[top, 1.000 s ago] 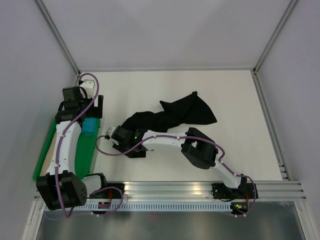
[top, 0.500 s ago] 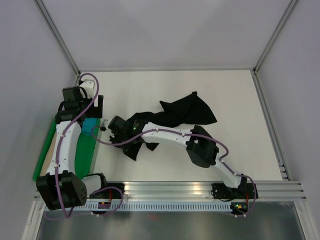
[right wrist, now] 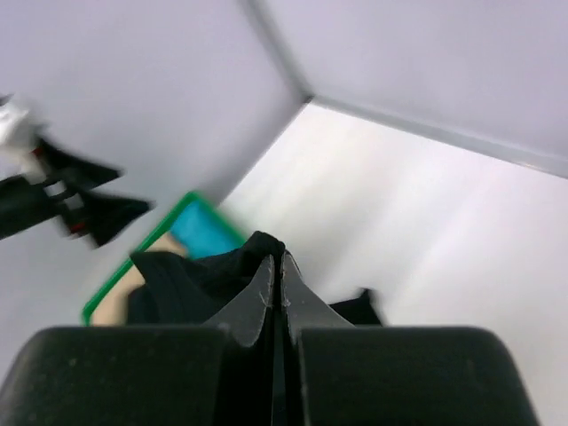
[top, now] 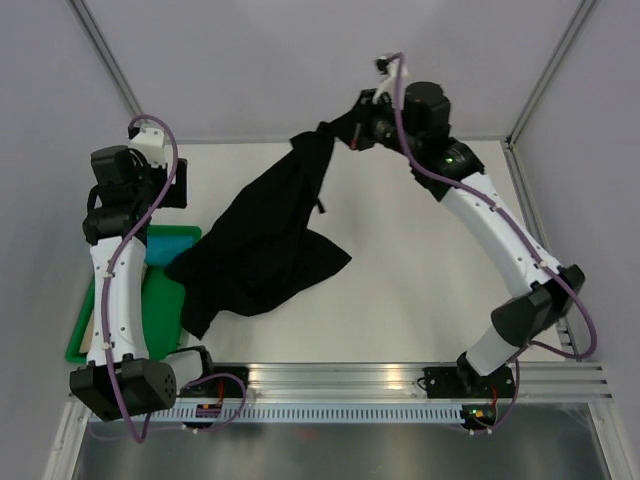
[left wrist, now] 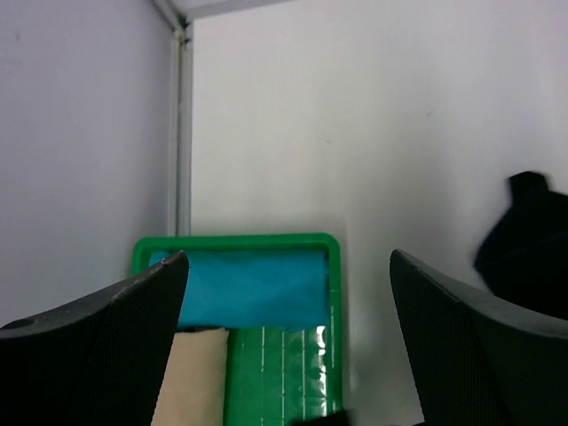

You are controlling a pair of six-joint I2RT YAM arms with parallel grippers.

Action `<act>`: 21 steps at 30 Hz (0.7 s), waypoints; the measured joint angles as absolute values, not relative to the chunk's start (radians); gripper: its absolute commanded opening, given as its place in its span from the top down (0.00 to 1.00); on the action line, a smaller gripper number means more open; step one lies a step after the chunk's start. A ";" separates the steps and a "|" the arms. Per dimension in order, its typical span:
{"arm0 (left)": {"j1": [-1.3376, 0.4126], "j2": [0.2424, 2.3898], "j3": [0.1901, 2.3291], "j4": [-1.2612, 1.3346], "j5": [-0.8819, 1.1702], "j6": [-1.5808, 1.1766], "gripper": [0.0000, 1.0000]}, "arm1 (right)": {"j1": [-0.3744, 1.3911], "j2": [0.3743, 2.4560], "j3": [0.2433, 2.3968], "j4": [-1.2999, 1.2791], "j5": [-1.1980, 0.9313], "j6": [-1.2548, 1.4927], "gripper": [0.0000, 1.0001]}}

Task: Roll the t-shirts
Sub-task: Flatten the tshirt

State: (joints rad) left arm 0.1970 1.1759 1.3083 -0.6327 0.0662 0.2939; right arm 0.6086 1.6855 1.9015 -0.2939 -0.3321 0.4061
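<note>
The black t-shirt [top: 262, 245] hangs from my right gripper [top: 350, 130], which is raised high over the table's back edge. Its lower part spreads over the table's left middle. In the right wrist view the right gripper [right wrist: 277, 266] is shut on a bunched fold of the black t-shirt [right wrist: 186, 284]. My left gripper [top: 172, 190] hovers at the far left, above the green tray. In the left wrist view it [left wrist: 288, 355] is open and empty. Below it lie the turquoise roll [left wrist: 248, 288] and the tan roll [left wrist: 191, 377]. The shirt's edge [left wrist: 528, 253] shows at the right.
The green tray [top: 92, 310] sits along the table's left edge, with the turquoise roll [top: 163, 247] at its far end. The tray's rim [left wrist: 235, 240] is below the left gripper. Grey walls and metal frame rails enclose the table. An aluminium rail [top: 400, 375] runs along the front.
The right arm has swung from low at the left front up to the back, lifting the black t-shirt off the table. The left arm has risen slightly.
</note>
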 measured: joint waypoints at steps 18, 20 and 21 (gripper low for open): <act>-0.262 1.454 1.068 -0.716 0.138 0.442 0.00 | 0.216 1.523 1.100 -0.231 -0.368 0.497 1.00; -0.260 1.507 1.048 -0.710 0.091 0.446 0.00 | 0.218 1.523 1.100 -0.220 -0.373 0.493 1.00; -0.259 1.536 1.048 -0.702 0.072 0.446 0.00 | 0.218 1.523 1.100 -0.218 -0.376 0.493 1.00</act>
